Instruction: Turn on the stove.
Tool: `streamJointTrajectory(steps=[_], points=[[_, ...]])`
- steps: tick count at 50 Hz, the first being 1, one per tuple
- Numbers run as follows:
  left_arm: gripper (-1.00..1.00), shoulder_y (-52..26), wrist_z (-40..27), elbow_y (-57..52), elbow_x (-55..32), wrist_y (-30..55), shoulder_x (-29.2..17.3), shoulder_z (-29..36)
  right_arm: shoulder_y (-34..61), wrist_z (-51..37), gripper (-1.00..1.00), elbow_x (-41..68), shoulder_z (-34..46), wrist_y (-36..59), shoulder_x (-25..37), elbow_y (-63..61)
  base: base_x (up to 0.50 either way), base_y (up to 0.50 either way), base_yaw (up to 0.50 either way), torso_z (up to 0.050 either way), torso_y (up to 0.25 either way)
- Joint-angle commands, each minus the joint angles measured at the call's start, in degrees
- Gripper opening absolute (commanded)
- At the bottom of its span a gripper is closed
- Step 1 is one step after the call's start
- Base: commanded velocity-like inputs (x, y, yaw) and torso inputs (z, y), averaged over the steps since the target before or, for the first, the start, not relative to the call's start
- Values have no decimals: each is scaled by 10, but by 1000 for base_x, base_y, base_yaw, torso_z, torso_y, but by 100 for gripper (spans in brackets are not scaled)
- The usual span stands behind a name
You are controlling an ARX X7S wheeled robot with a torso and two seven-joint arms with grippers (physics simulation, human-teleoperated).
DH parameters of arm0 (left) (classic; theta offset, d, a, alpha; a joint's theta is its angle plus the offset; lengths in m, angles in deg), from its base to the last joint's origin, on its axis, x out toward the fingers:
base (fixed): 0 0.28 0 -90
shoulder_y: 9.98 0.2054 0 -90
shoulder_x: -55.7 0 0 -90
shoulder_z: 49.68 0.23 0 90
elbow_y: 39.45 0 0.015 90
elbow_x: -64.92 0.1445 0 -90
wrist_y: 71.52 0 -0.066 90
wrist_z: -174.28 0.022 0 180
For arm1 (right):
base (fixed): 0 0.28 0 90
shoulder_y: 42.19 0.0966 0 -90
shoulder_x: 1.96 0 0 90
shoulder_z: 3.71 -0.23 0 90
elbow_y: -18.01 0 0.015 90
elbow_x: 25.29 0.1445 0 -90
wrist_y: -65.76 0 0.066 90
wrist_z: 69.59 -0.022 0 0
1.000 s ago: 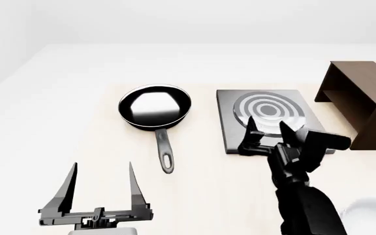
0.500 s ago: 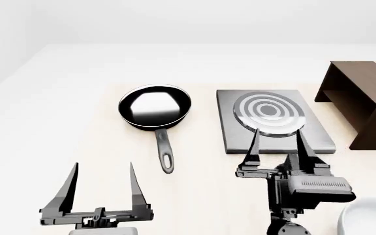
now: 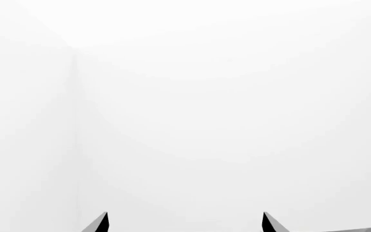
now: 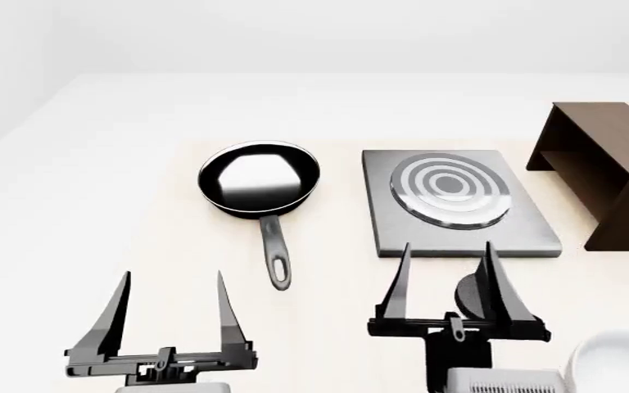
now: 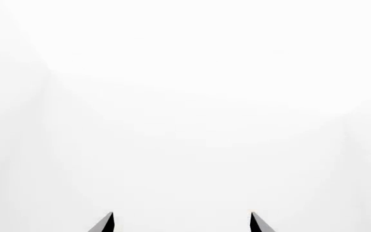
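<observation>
The flat square grey metal stove [image 4: 462, 203] lies on the pale desk [image 4: 128, 180], right of centre, just beyond the right hand [image 4: 445, 270], whose two dark prongs stand apart with nothing between them; their tips reach up close to the stove's near edge without touching it. A dark round shape shows on the desk between those prongs, but I cannot tell what it is. The left hand [image 4: 173, 296] hovers well to the left and nearer, its prongs also spread wide and empty. The stove is a plain slab with a raised silver burner of concentric rings [image 4: 450, 190] set toward its far edge. To its left sits a black round frying pan [image 4: 260, 178] with its handle pointing toward the near side, and to its right a dark brown wooden box [image 4: 604, 168], open at the side. A white rounded object [image 4: 612, 362] sits at the near right corner. The room around is bare and white, and both wrist views show only whiteness past the prong tips.
</observation>
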Motion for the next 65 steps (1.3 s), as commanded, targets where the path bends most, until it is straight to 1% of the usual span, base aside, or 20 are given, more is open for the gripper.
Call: streamJointTrajectory(steps=[1,6,9,10,15,24,30,33,44,46,47,53,56,59,64,65], points=[[100,-1,-3,2,1,-3,-1,2,27,-204,100,-46,143,-18,66,20,0,0,0,0,0],[100,-1,-4,3,1,-4,-2,3,46,-278,100,-53,206,-16,88,27,0,0,0,0,0],[100,0,-4,0,0,-2,-3,4,38,-288,100,-65,208,-5,94,8,0,0,0,0,0],[100,0,-4,-1,0,-2,-3,4,34,-299,100,-88,201,8,95,-1,0,0,0,0,0],[100,2,-5,-5,0,1,-4,4,30,-318,100,-120,204,10,92,6,0,0,0,0,0],[100,1,-6,-5,-1,1,-5,5,17,-345,100,-180,198,37,91,-19,0,0,0,0,0],[100,3,-7,-9,-1,4,-6,6,9,-356,100,-197,192,51,93,-40,0,0,0,0,0],[100,1,-7,-7,-1,3,-6,7,11,-367,100,-192,192,36,93,-39,0,0,0,0,0],[100,0,-8,-5,-3,3,-7,9,5,-366,100,-210,190,54,97,-73,0,0,0,0,0],[100,-2,-8,-2,-4,1,-7,9,4,-367,100,-232,188,70,95,-75,0,0,0,0,0],[100,-2,-8,-2,-4,2,-7,10,3,-382,100,-244,185,69,94,-75,0,0,0,0,0],[100,-3,-7,-2,-5,5,-8,11,4,-370,100,-226,188,68,96,-79,0,0,0,0,0],[100,-4,-7,-1,-5,6,-8,12,3,-356,100,-197,190,69,99,-86,0,0,0,0,0],[100,-5,-8,2,-5,5,-8,13,-2,-300,100,-103,192,104,105,-113,0,0,0,0,0],[100,-3,-9,-5,-5,9,-9,13,-2,-244,100,-3,201,138,112,-136,0,0,0,0,0],[100,-3,-9,-7,-6,11,-9,13,-1,-226,100,43,204,149,113,-139,0,0,0,0,0]])
